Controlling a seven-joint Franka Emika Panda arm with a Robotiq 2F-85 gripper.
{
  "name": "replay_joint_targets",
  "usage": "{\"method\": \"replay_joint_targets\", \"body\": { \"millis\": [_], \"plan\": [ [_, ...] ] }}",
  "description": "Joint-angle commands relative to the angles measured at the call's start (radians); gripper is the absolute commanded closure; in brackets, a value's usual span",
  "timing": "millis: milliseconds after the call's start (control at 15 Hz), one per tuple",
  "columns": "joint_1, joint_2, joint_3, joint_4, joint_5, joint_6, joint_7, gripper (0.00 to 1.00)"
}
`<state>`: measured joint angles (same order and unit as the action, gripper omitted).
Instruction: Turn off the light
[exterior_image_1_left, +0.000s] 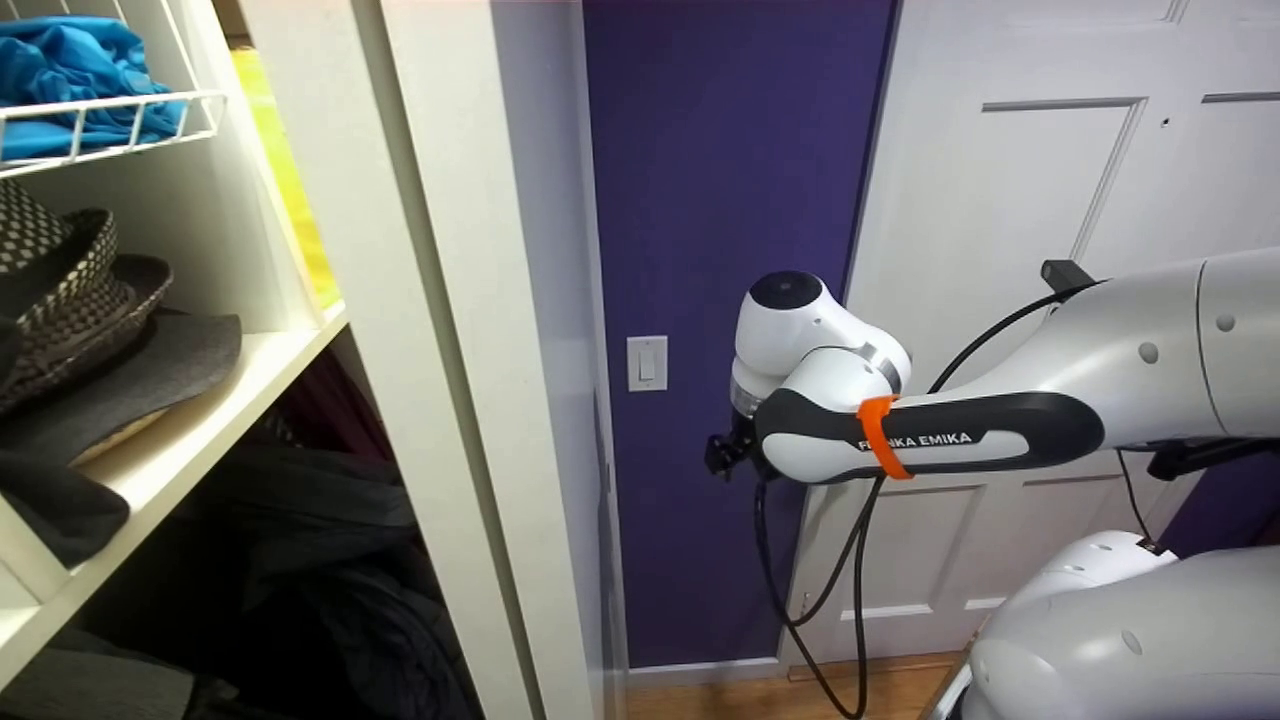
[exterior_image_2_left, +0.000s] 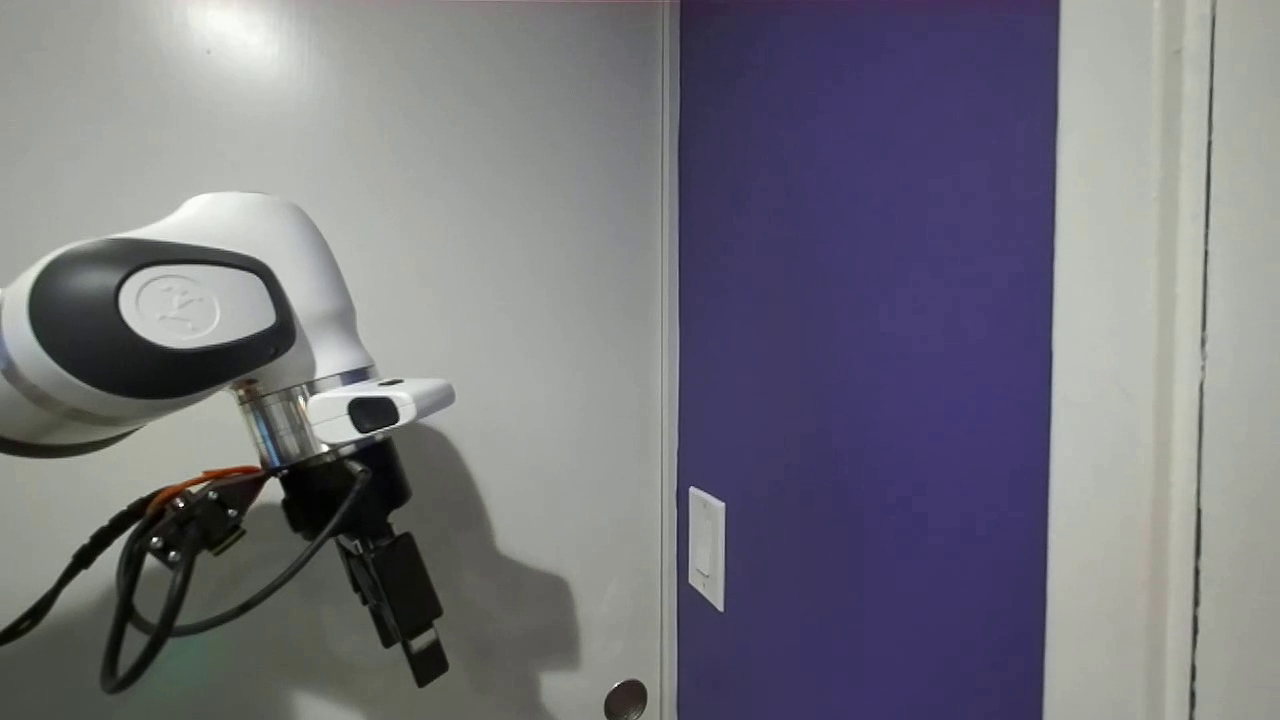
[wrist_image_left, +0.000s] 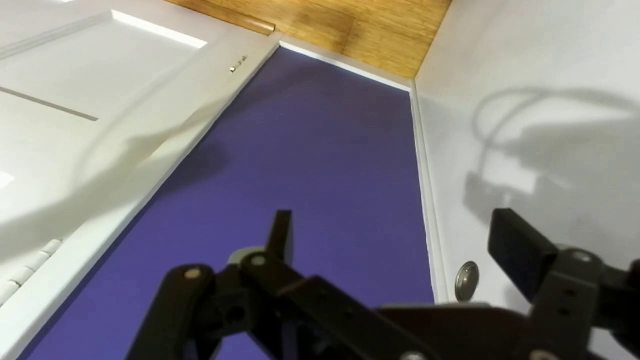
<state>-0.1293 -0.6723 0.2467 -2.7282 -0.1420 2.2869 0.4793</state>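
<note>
Low in the wrist view, the gripper (wrist_image_left: 392, 230) has its fingers (wrist_image_left: 517, 247) spread wide, holding nothing, and the purple wall (wrist_image_left: 320, 165) shows through the gap. In an exterior view it slants downward at lower left, well apart from the light switch (exterior_image_2_left: 706, 548), a white plate on the wall, low and just right of centre.
</note>
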Motion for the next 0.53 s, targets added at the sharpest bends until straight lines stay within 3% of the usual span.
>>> {"method": "replay_joint_targets", "body": {
  "millis": [0,133,467],
  "plan": [
    [0.009,0.001,-0.009,0.001,-0.007,-0.002,0.005,0.00],
    [0.008,0.001,-0.009,0.001,-0.007,-0.002,0.006,0.00],
    [-0.142,0.084,-0.014,0.024,-0.163,0.168,0.029,0.00]
  ]
}}
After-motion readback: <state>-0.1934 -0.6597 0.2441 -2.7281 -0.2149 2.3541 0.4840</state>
